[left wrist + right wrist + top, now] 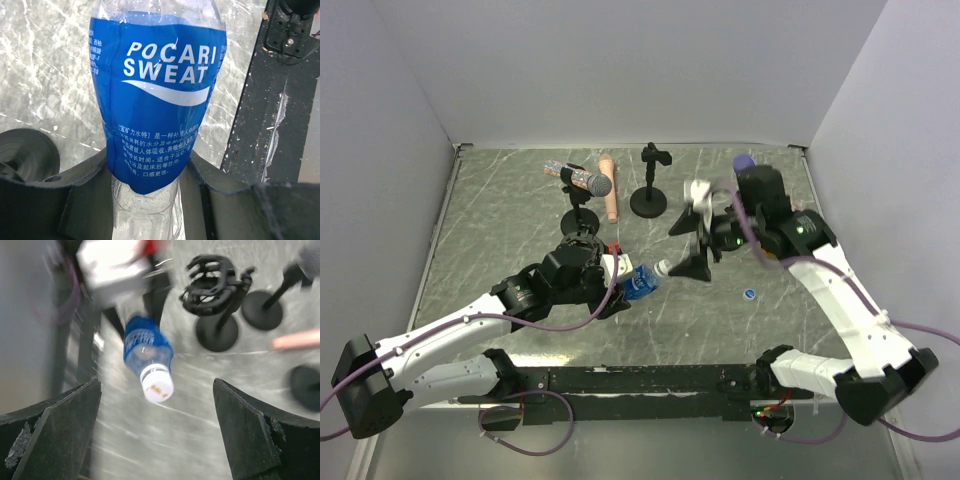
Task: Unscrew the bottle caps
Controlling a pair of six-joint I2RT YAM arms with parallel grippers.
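- The left gripper [146,180] is closed partway around a Pocari Sweat bottle [157,85]. Its two black fingers [80,200] press the lower part of the blue label from either side.
- The bottle sticks straight out past those fingertips over the marbled table [510,200], with its neck aimed toward the right gripper [156,390].
- The right gripper stands wide open and holds nothing. Both of its fingers are clear of the bottle.
- The bottle's white end [157,386] sits just ahead of the right gripper, in line with the gap between its fingers. That wrist view is blurred, so the white end may be a bare neck or a pale cap.
- A blue bottle cap [749,293] lies flat on the table, apart from the bottle. It is on the arm-base side of the right gripper and slightly to its right.
- Beyond the right gripper, past the bottle, a black microphone holder [216,295] stands on a round base.
- A microphone [588,181] rests on a stand beyond the left gripper.
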